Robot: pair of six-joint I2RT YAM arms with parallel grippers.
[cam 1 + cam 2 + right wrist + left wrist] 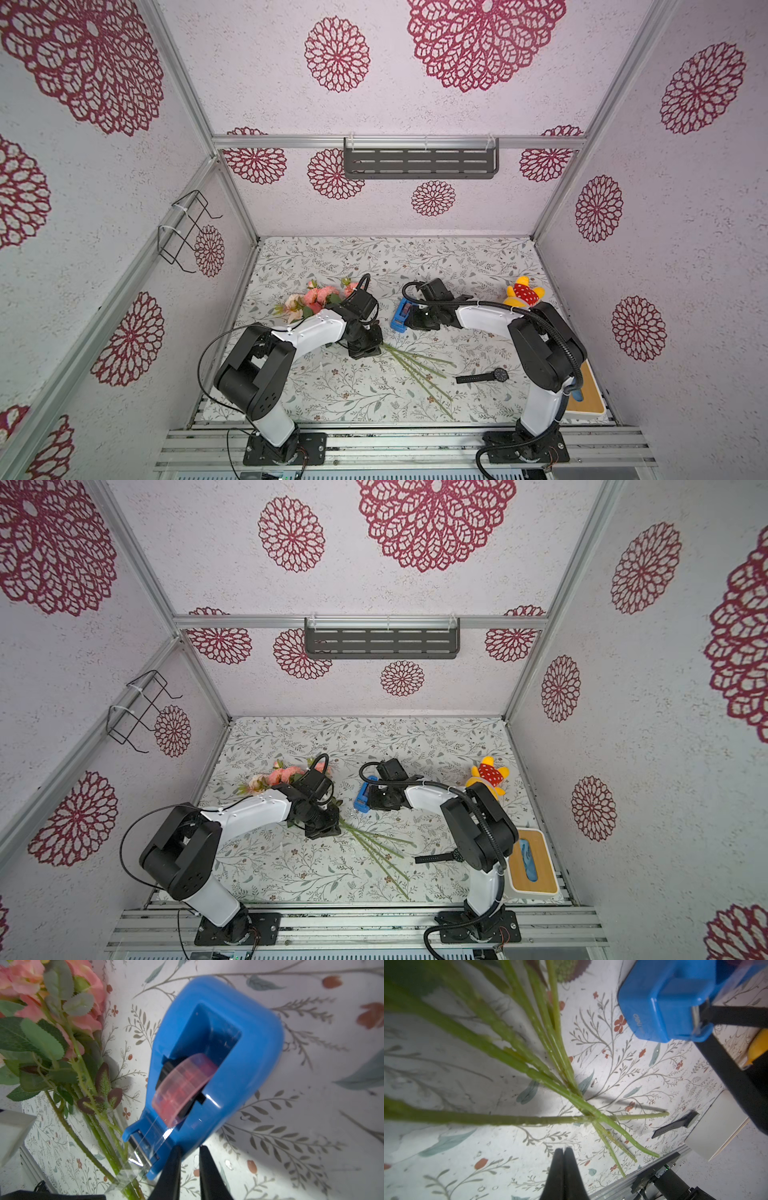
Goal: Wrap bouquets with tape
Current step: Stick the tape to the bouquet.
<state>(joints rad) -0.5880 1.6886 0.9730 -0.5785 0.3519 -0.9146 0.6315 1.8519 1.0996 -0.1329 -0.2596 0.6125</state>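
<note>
On the tablecloth (332, 395) lie one bouquet (318, 297), one tape dispenser (400, 318) and one watch (484, 377), left gripper (563, 1153) fingers pressed together, right gripper (189, 1152) fingers narrowly parted.

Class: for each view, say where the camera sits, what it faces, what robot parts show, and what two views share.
Top views: high at the front, looking down at the table; left arm and right arm whole.
Left wrist: looks past the shut left gripper at the bouquet stems.
Right wrist: looks past the slightly open right gripper at the tape dispenser.
Shared: both wrist views show bouquet stems and tape dispenser.
</note>
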